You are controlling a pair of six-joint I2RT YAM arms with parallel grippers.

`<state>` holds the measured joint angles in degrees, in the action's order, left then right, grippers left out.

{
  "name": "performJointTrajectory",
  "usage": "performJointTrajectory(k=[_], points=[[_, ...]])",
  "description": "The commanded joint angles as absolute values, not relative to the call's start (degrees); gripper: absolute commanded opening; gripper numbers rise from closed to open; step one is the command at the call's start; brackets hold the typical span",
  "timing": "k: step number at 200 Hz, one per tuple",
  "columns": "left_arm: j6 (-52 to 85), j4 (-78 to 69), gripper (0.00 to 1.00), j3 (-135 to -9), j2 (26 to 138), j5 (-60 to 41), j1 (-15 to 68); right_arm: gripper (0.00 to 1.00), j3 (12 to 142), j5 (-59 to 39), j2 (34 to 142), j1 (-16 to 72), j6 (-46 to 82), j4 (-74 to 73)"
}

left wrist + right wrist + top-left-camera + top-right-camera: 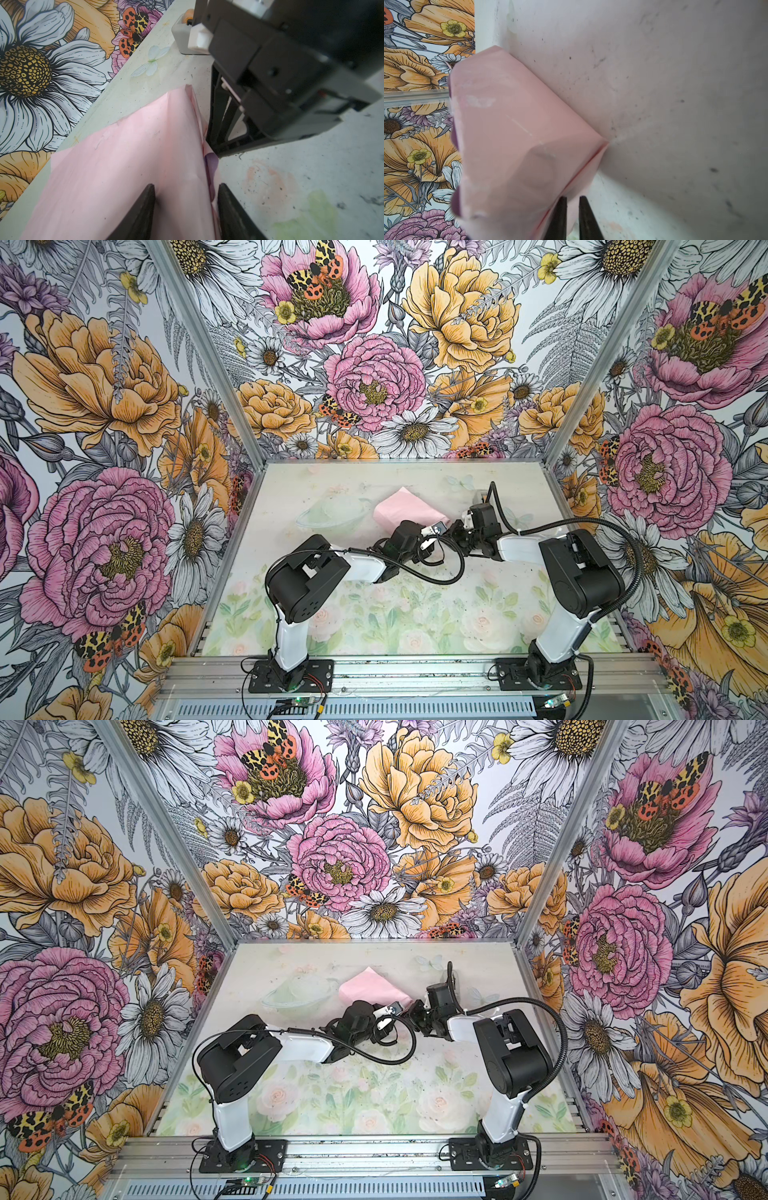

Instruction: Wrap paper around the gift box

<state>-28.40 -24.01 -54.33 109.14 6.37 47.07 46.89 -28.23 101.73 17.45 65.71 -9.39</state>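
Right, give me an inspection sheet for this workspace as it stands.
Surface: table, pale flower print, with dark specks and faint stains.
Job's things: paper folded into a pink bundle at the far middle, with its lilac face showing at one fold; box not seen, probably inside.
Clutter: tape dispenser near the back.
Grippers: left gripper open, straddling the paper's edge; right gripper fingers close together with a paper flap between them, grip unclear.
Cables: black hoses loop off both arms; the left one sags near the table.
Surroundings: floral walls, metal frame posts.
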Motion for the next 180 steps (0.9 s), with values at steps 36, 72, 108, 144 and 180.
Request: performJointTrajectory(k=[36, 72, 108, 144, 180], points=[[-28.36, -12.9, 0.78, -54.56, 107.23, 5.85, 46.93, 0.14, 48.0, -27.04, 101.87, 18.28, 66.34, -12.38], [-30.21, -12.65, 0.99, -56.74, 101.72, 7.12, 47.37, 0.14, 47.96, -26.83, 101.68, 18.29, 66.27, -12.22], [-33.54, -9.27, 0.99, -58.86, 99.56, 9.3, 48.11, 0.13, 47.75, -26.81, 101.7, 18.5, 66.3, -12.35], [-34.33, -5.32, 0.99, -59.98, 101.7, 9.4, 48.61, 0.13, 47.99, -26.9, 101.6, 18.47, 66.27, -12.32], [-34.44, -4.85, 0.99, -60.92, 103.77, 10.91, 49.3, 0.13, 47.8, -26.82, 101.47, 18.47, 66.35, -12.26]])
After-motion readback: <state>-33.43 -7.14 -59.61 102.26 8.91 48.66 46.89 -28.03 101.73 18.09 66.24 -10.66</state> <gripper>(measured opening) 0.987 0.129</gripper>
